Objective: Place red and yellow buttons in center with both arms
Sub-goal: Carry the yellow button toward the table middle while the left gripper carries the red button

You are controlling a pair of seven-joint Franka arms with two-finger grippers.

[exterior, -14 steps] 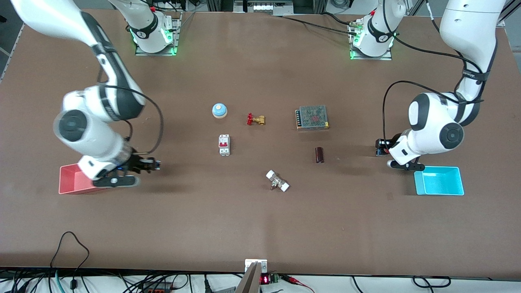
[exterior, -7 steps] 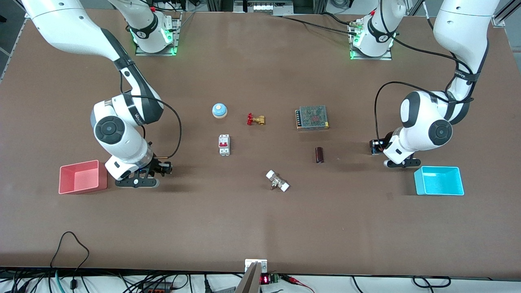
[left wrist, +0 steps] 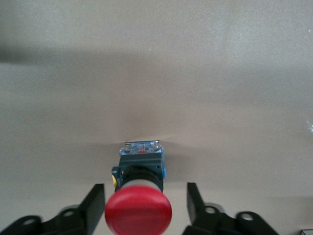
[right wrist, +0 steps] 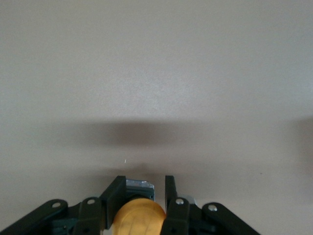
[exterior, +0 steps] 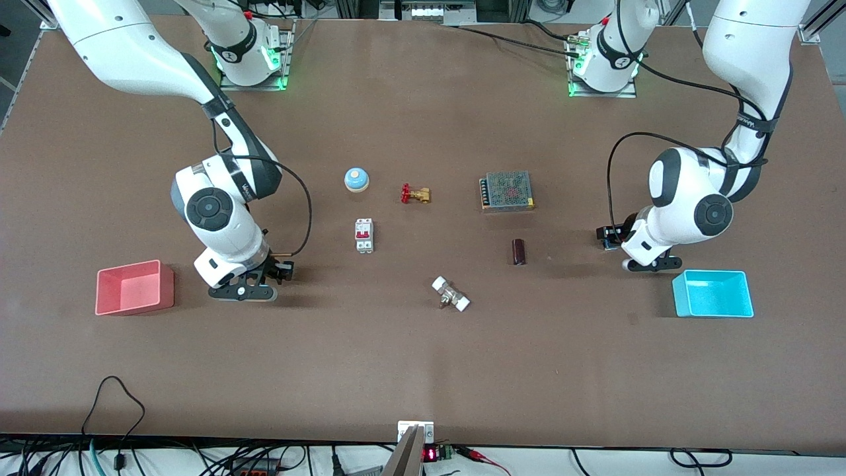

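My left gripper (exterior: 603, 237) is low over the brown tabletop (exterior: 423, 344), beside the cyan bin (exterior: 712, 294) at the left arm's end. In the left wrist view the gripper (left wrist: 144, 203) is open. The red button (left wrist: 138, 213), with its dark body, stands between the fingers (left wrist: 93, 205) with a gap on each side. My right gripper (exterior: 283, 270) is above the table, between the pink bin (exterior: 129, 287) and the middle. In the right wrist view the gripper (right wrist: 143, 193) is shut on the yellow button (right wrist: 139, 218).
In the middle stand a blue-and-white dome (exterior: 356, 179), a brass valve with a red handwheel (exterior: 415, 194), a white breaker (exterior: 364, 235), a mesh-topped box (exterior: 507, 190), a dark cylinder (exterior: 519, 251) and a white-ended fitting (exterior: 451, 294).
My right arm has shifted a little from beside the pink bin toward the middle with the yellow button. My left gripper has shifted a little toward the middle, away from the cyan bin.
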